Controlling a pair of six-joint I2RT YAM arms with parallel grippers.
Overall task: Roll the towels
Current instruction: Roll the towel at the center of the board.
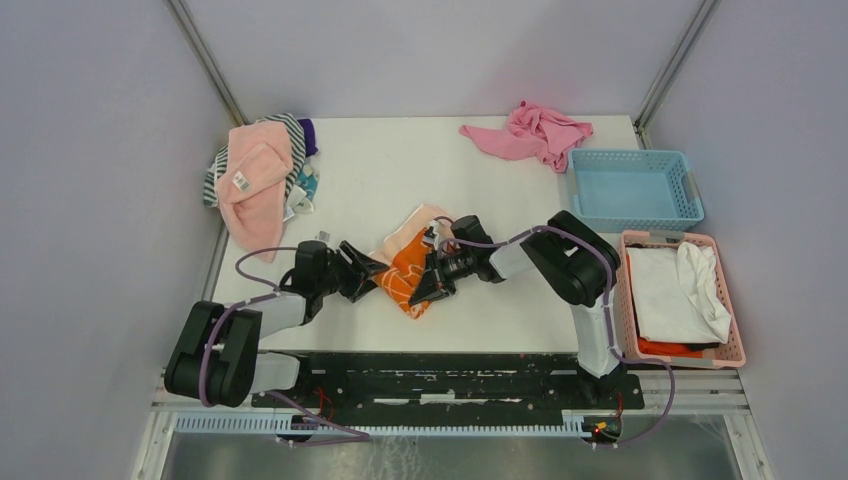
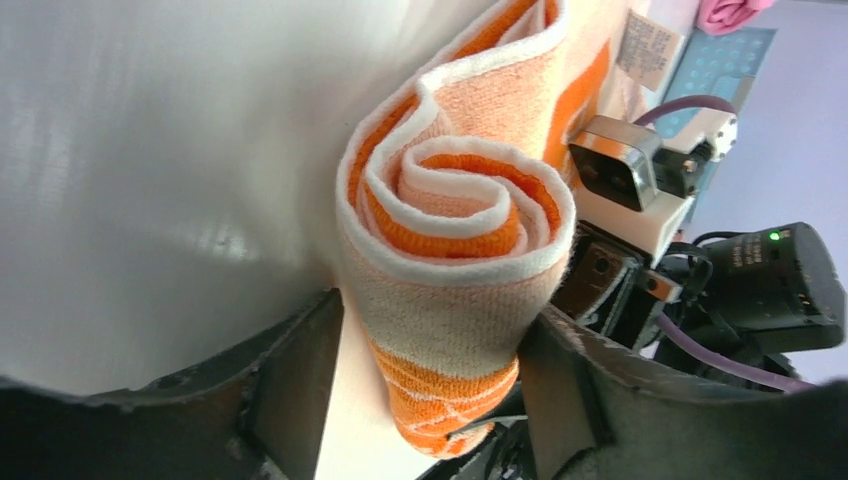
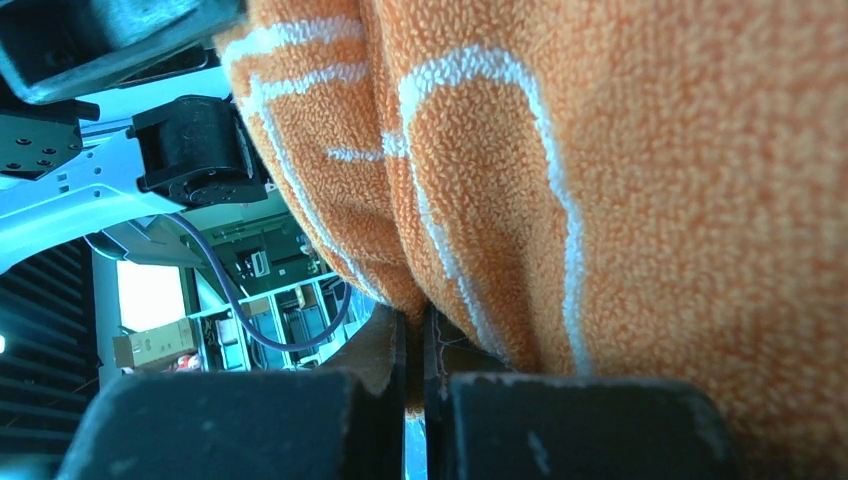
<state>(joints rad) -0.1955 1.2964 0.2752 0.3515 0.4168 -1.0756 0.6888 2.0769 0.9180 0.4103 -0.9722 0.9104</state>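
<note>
Your left pincer (image 2: 435, 318) stands wide, its fingers around the rolled end of the orange towel (image 2: 455, 250), closing but not yet holding it. The roll is a tight spiral, orange with white lines outside, peach inside, with a white edge. Your right pincer (image 3: 415, 345) is almost closed, nipping a thin fold of the same towel. In the top view that towel lies lower middle on the white surface (image 1: 380, 170). Lower right sits one pink basket (image 1: 665, 237) with white cloths; above it, one blue basket (image 1: 630, 190). Upper left lies one pale pink towel (image 1: 250, 175), white label showing, on a striped cloth (image 1: 212, 185). Top centre-right lies one brighter pink cloth (image 1: 530, 130).
</note>
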